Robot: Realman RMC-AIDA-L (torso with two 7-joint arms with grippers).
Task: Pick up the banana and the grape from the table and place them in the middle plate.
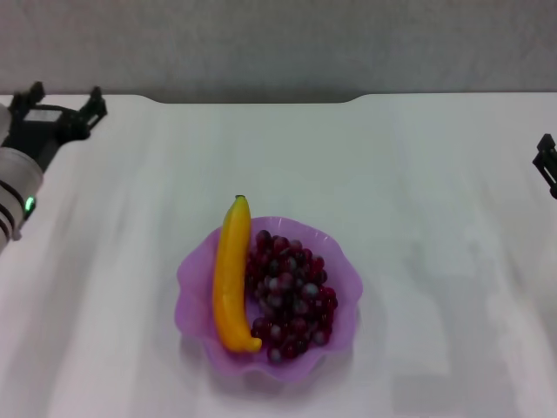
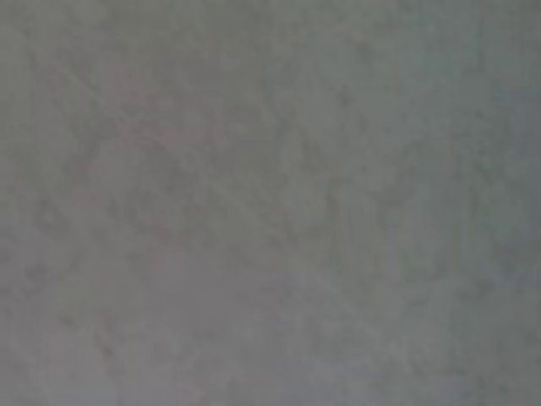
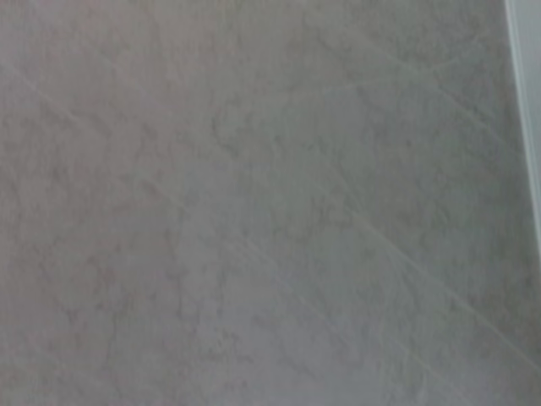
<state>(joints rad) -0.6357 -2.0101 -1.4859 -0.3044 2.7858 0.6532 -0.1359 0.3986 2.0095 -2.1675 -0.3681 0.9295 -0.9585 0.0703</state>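
Nearest the robot, in the head view, the plate (image 1: pixel 344 261) sits on the white table (image 1: pixel 418 174) a little left of centre, a see-through purple dish with a wavy rim. Both fruits already lie inside it, so the task looks finished as far as the pictures show: nothing is left on the bare tabletop to pick up, and what remains, at a guess, is only for the arms to stay clear. The banana (image 1: pixel 231 274) lies along the plate's left side, touching the grape (image 1: pixel 289 296) bunch on its right. Its long axis runs near to far, almost straight away from the robot with a slight curve; the blunt end rests low in the plate on the near side, and the dark stem tip points away, reaching just over the far rim. The grape bunch fills the plate's right half, its length running roughly the same way, near to far. Farther back, both arms are well apart from the plate at the picture's edges. The left gripper (image 1: pixel 63 109) hangs near the table's far left corner with its fingers spread wide and nothing between them. The right gripper (image 1: pixel 546 161) barely shows at the right edge; whether its fingers are spread or closed cannot be told. The wrist views show only a blank grey surface.
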